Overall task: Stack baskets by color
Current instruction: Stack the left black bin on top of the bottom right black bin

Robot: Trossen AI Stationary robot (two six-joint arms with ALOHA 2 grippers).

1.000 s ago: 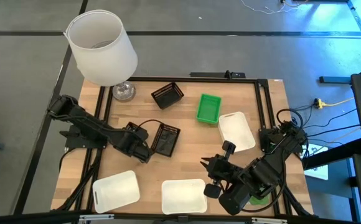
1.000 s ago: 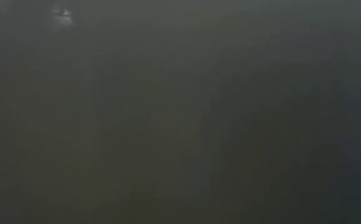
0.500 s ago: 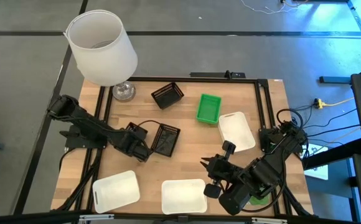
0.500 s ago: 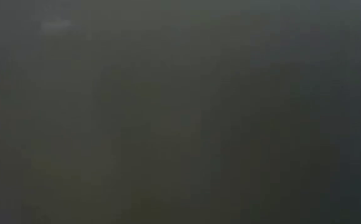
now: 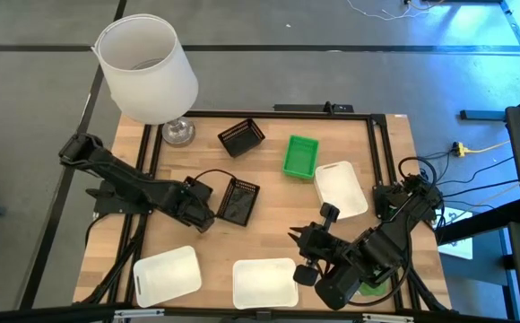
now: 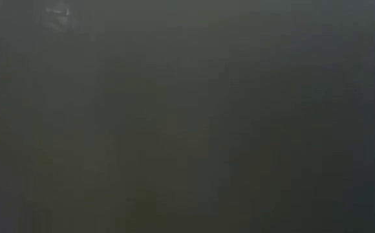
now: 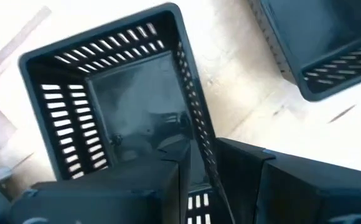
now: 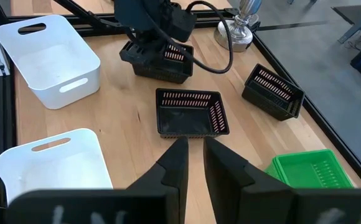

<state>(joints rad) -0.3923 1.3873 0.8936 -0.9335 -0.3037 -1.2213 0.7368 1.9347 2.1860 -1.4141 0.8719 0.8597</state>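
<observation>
Three black baskets show. One (image 5: 240,199) lies left of the table's middle, with my left gripper (image 5: 212,208) shut on its side wall. Another (image 8: 190,112) lies on the table ahead of my right gripper (image 8: 193,144), which hangs empty above the near right of the table. The third black basket (image 5: 241,137) rests on its bottom at the far middle. A green basket (image 5: 300,155) sits right of it. White baskets rest at the right (image 5: 341,188), the near left (image 5: 166,274) and the near middle (image 5: 264,283). The low view is dark. My left gripper has the basket's slatted side wall (image 7: 199,138) between its fingers, one finger inside the basket and one outside, coming steeply from above. Whether the basket is clear of the table I cannot tell. My right gripper holds nothing, slanting down from the table's near right. The black basket beyond the fingertips has its open side up, resting on the table.
A big white lampshade-like bucket (image 5: 146,67) on a metal foot (image 5: 177,132) stands at the far left corner. A black rail (image 5: 323,109) frames the table. Bare wood lies in the middle between the two grippers.
My left arm has drawn back a little toward the table's left edge and its gripper has tipped slightly while staying on the black basket. The basket has stayed about where it was.
</observation>
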